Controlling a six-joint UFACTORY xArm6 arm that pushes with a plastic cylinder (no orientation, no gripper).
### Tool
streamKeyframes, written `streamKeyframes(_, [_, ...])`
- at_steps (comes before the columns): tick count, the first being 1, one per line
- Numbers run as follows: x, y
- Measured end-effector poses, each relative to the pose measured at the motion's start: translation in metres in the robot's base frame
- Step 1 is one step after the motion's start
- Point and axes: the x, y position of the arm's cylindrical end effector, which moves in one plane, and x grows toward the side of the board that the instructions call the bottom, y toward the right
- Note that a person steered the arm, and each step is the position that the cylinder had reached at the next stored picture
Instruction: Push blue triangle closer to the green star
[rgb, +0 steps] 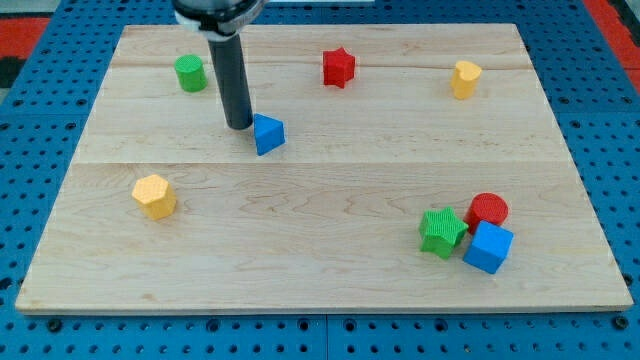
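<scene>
On my feed, going left to right, the yellow hexagon block (154, 195) lay on the desk (320, 290) below and to the left of my tip, well apart from it. The green cylinder (190, 73) stood up and to the left of my tip, near the rod but not touching it.

My tip (239, 126) sat just beside the blue triangle (268, 133), on its left edge, touching or very nearly so; I could not tell which. This rig carries no gripper, so there was nothing to report as apart or together, only the bare rod end. I judged that spot made sense: the green star (442, 231) lay far off to the lower right of my tip, so contact on the triangle's upper-left side lined up a push toward it.

Further right, the red star (339, 67) sat up and to the right of my tip, clear of the likely path. The green star was crowded by 2 neighbours, a red cylinder (489, 209) and a blue cube (488, 247), both just beside it. A yellow block (465, 78) stood far right of my tip, near the view's top.

The triangle was well apart from the star, so most of the push was left to do.
</scene>
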Motion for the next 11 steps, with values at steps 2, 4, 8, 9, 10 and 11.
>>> streamKeyframes(2, [-0.011,0.017])
streamKeyframes(4, [0.001,0.052])
streamKeyframes(8, [0.085,0.105])
streamKeyframes(9, [0.090,0.129])
streamKeyframes(10, [0.089,0.141])
streamKeyframes(11, [0.088,0.154])
